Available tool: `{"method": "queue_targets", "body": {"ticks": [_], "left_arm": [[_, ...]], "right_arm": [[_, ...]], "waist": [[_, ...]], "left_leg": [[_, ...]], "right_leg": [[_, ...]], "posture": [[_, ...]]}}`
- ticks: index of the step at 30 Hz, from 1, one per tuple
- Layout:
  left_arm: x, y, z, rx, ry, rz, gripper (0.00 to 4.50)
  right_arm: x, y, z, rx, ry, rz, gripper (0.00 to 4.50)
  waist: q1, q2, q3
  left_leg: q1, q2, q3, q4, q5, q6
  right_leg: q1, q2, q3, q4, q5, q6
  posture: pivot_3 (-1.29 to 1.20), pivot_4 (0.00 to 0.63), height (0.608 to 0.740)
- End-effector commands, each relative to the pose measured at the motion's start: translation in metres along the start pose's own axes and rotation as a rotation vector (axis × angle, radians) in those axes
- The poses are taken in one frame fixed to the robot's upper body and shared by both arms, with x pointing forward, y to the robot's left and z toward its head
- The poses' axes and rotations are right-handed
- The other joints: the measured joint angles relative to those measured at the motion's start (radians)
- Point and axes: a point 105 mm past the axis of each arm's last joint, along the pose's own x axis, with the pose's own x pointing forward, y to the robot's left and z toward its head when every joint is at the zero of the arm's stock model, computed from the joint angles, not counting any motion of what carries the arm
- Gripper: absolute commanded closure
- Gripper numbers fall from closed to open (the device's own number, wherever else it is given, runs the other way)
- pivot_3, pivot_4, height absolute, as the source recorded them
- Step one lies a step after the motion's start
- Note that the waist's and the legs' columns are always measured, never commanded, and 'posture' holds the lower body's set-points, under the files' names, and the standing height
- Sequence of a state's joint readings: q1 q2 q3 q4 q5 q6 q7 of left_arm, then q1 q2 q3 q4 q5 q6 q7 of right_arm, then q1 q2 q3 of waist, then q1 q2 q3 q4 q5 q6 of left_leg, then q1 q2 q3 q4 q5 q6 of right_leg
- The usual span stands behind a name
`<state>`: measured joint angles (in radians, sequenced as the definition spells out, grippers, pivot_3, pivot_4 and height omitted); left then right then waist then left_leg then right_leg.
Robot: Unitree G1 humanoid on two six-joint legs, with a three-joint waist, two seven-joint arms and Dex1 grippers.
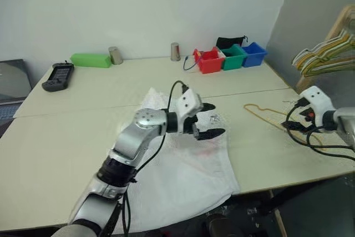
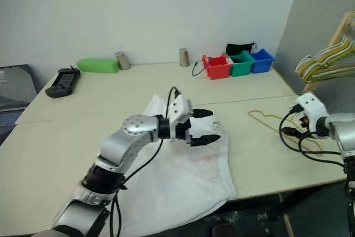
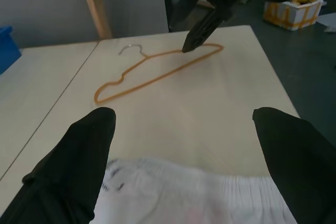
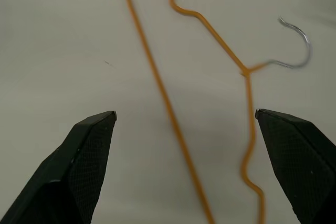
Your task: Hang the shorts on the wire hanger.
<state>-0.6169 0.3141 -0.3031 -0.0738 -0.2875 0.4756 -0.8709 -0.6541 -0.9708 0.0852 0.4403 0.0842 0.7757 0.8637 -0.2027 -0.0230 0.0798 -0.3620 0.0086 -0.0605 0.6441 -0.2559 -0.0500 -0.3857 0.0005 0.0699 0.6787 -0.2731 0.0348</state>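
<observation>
The shorts (image 1: 186,165) lie spread and wrinkled on the table (image 1: 83,126), their near edge drooping over the front lip; thin white cloth like this should be very light and limp, so it will sag and fold wherever it is lifted and will likely slide on smooth wire. The gathered waistband, seen at the edge nearest the left gripper in the left wrist view, looks the thickest part and the soundest place to pinch, since a bite on a single layer mid-panel may slip or pull up only a fold. The left gripper (image 1: 209,120) hovers over the shorts with its fingers spread wide and nothing between them. The wire hanger (image 3: 157,72) lies flat on the table well apart from the shorts, to the robot's right, hook toward the far side. It is stiff but springy, light, and so low that a finger must get under it or clamp across one thin strand; the junction below the hook seems the firmest spot. The right gripper (image 4: 184,124) is moving well above it, wide apart and empty, straddling the two strands
</observation>
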Motion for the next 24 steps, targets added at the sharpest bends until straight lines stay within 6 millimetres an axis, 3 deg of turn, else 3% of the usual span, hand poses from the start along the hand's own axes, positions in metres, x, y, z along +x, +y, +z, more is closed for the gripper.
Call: {"method": "queue_targets", "body": {"ticks": [1,9,24], "left_arm": [[0.009,-0.005,0.017,0.036,-0.046,0.001,0.03],[0.009,-0.012,0.011,-0.015,-0.035,0.037,0.03],[0.012,-0.015,0.017,-0.026,-0.046,0.059,0.03]], "right_arm": [[0.0,-0.021,0.0,0.004,0.012,-0.041,0.0],[0.017,-0.027,-0.016,0.028,0.073,0.01,0.0],[0.028,-0.032,-0.045,0.088,0.147,-0.059,0.0]], "waist": [[-0.016,0.0,0.0],[-0.045,0.001,0.0],[-0.019,0.003,0.001]], "left_leg": [[0.0,0.0,0.001,0.0,-0.001,0.002],[0.0,0.001,0.003,0.0,-0.004,0.007],[0.001,-0.001,0.003,0.001,-0.004,0.007]], "right_leg": [[0.0,0.0,0.001,0.0,0.0,0.0],[0.0,0.001,0.003,0.0,-0.002,0.003],[0.001,0.0,0.004,0.0,-0.002,0.003]], "posture": [[-0.23,0.041,0.74],[-0.19,0.046,0.74],[-0.14,0.044,0.74]]}}
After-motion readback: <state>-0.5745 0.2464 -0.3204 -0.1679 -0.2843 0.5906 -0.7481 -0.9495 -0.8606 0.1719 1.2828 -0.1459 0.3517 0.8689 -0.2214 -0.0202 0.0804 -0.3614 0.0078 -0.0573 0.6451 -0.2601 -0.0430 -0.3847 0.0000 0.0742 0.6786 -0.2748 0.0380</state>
